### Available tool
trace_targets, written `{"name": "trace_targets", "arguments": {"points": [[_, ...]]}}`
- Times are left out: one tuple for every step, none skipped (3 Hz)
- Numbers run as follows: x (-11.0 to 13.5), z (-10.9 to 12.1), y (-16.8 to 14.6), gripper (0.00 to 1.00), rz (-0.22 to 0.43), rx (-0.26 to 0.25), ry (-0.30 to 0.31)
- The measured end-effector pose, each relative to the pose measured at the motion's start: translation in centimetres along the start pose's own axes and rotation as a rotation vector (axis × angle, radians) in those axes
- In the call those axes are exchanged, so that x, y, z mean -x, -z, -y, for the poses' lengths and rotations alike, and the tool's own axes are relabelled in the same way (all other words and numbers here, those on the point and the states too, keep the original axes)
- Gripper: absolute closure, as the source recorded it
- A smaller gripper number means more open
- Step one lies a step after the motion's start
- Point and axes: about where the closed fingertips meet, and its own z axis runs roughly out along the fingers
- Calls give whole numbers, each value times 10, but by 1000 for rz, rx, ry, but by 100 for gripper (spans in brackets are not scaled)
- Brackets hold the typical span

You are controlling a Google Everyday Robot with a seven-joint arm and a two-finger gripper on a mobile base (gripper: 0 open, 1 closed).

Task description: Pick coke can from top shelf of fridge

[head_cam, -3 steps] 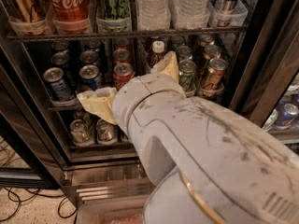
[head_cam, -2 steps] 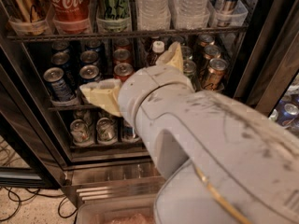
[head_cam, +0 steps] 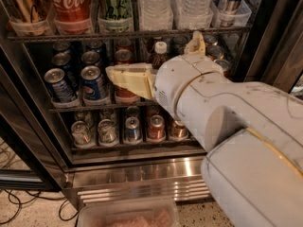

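Well up-left of the gripper [head_cam: 152, 52] stands the coke can [head_cam: 71, 2].

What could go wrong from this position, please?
1. The gripper, open, hangs before the middle rack, below the top shelf; rising, a finger may hit its rail.
2. The coke can stands close between a gold can and a green-and-white can; wide fingers may knock these.
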Motion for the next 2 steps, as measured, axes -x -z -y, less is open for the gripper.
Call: {"name": "trace_targets", "arguments": {"points": [[26, -17, -28, 0, -25, -61, -85], [26, -16, -28, 0, -26, -61, -81]]}}
